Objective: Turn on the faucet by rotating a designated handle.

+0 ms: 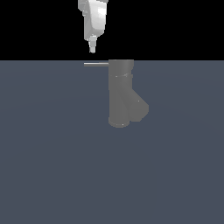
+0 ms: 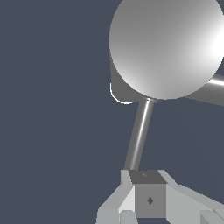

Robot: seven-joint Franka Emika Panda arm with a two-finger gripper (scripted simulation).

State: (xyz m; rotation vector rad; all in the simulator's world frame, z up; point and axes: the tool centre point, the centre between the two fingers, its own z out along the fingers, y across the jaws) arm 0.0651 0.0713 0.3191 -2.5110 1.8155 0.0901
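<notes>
On the flat blue-grey floor, which fills the lower part of the exterior view, stands the faucet, a matte grey upright cylinder near the middle of the scene. A short thick spout branch angles off its lower half toward the exterior view's right, giving the body a Y-shaped outline. From the wrist view the cylinder's round top shows as a bright disc.

Above and toward the exterior view's left of the faucet hangs the white robot arm, pointing downward against the black background.

Out of the cylinder's top the handle sticks sideways toward the exterior view's left, a thin straight light-grey rod lying level. A second rod shows at the disc's right side in the wrist view.

The gripper hovers just above the handle's free end, apart from it. Whether its jaws are spread or pressed together I cannot tell.
</notes>
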